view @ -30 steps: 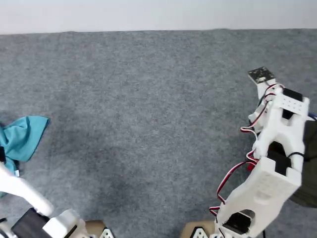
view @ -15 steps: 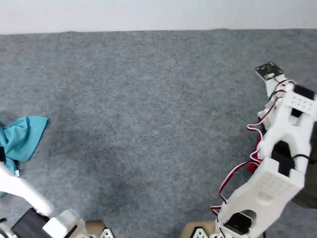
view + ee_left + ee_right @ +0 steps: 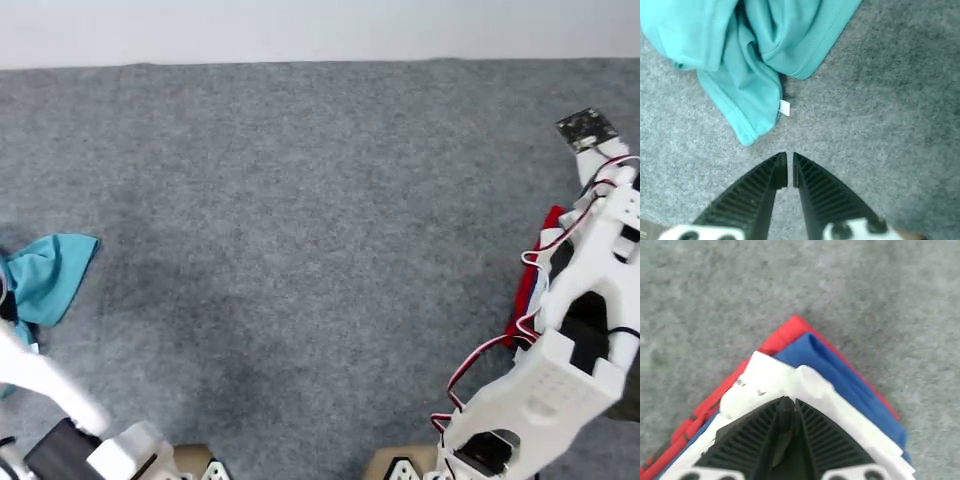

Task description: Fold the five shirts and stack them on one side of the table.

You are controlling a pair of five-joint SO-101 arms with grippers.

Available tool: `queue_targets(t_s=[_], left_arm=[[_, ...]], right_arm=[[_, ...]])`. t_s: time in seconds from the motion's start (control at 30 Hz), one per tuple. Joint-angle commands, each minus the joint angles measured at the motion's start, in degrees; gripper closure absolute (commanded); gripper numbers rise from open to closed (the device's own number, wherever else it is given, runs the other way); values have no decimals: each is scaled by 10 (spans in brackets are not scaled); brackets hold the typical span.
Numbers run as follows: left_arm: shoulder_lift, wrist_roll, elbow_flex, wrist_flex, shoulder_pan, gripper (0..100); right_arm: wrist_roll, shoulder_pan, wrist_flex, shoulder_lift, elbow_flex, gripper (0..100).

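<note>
Teal shirt [image 3: 755,55] lies crumpled beyond my clenched, empty left gripper [image 3: 790,170]. My right gripper [image 3: 789,412], likewise clenched, hangs over the stacked white shirt [image 3: 810,387], pinching the dark olive shirt on top.

Teal shirt [image 3: 755,55], red shirt [image 3: 782,335], blue shirt [image 3: 840,375], white shirt [image 3: 770,380], dark olive shirt; the table [image 3: 300,200] is plain grey.

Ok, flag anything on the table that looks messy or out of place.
The teal shirt lies crumpled and unfolded on the left arm's side of the table, its tag sticking out, far from the folded stack on the right arm's side. The layers in that stack sit slightly staggered at the corner. Nothing else stands out.
</note>
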Motion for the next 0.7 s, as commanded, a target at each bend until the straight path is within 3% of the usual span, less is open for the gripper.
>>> queue_targets(t_s=[0.0, 0.33, 0.57, 0.67], left_arm=[[-20, 5, -2, 4, 19, 970], [-19, 5, -2, 4, 28, 970], [-18, 5, -2, 4, 28, 970], [-18, 5, -2, 3, 28, 970]], right_arm=[[6, 12, -34, -43, -33, 988], [-21, 6, -130, -56, -32, 985], [-22, -11, -131, -41, -30, 982], [-23, -12, -103, -38, -30, 905]])
